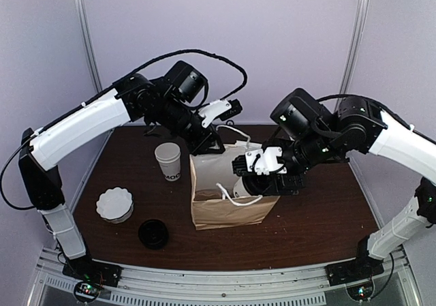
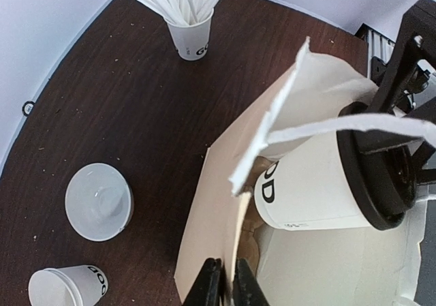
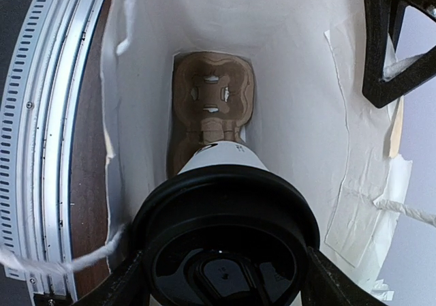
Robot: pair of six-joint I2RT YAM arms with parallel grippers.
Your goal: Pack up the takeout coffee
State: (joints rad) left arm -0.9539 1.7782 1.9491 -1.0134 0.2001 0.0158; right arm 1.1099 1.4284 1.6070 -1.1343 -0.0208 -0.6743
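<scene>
The takeout coffee [image 2: 313,190], a white cup with black lettering and a black lid [image 3: 225,217], hangs tilted inside the mouth of the brown paper bag [image 1: 228,210]. My right gripper [image 3: 225,279] is shut on it, one finger on each side of the lid. A cardboard cup carrier [image 3: 211,101] lies at the bag's bottom, below the cup. At the bag's back left rim, my left gripper [image 2: 225,282] is shut on the bag wall [image 2: 211,217], which passes between its two narrow fingers. In the top view the right gripper [image 1: 262,176] covers most of the cup.
On the table left of the bag stand a lidless printed cup [image 1: 168,160], a stack of white lids [image 1: 114,204] and a black lid [image 1: 153,234]. A cup of white sticks [image 2: 191,33] stands at the back. The bag's rope handles [image 1: 235,197] hang loose.
</scene>
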